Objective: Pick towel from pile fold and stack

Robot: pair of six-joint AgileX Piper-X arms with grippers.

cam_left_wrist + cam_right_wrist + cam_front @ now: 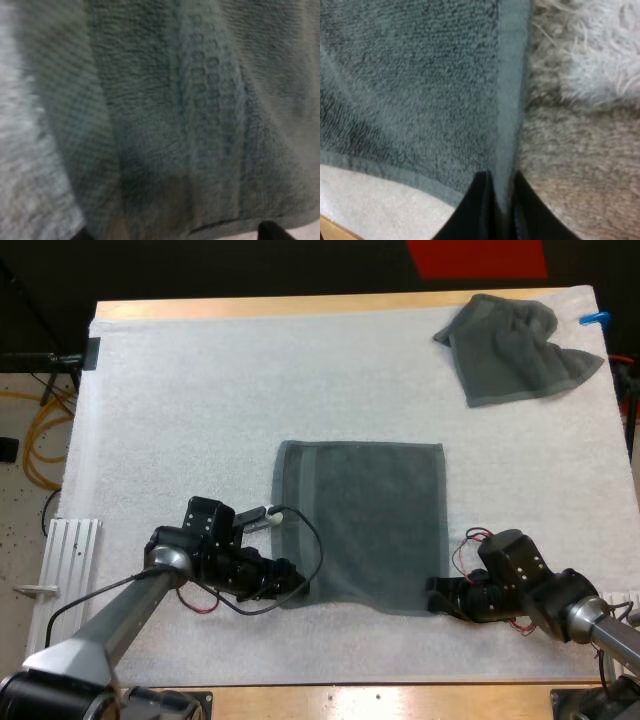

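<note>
A dark grey-green towel (365, 520) lies flat in the middle of the white mat (190, 410). My left gripper (293, 580) is low at the towel's near left corner. In the left wrist view its fingertips (270, 231) stand wide apart, and the towel (190, 115) bulges close between them; my left gripper (175, 234) is open. My right gripper (437, 596) is at the towel's near right corner. In the right wrist view my right gripper (504, 200) is shut, its black fingers pinching the towel's hem (512, 100). A crumpled towel (510, 350) lies at the far right.
The wooden table edge (300, 306) runs along the far side of the mat. A white slotted bracket (65, 555) sits off the mat's left side. Bare mat lies left of the flat towel and between it and the crumpled one.
</note>
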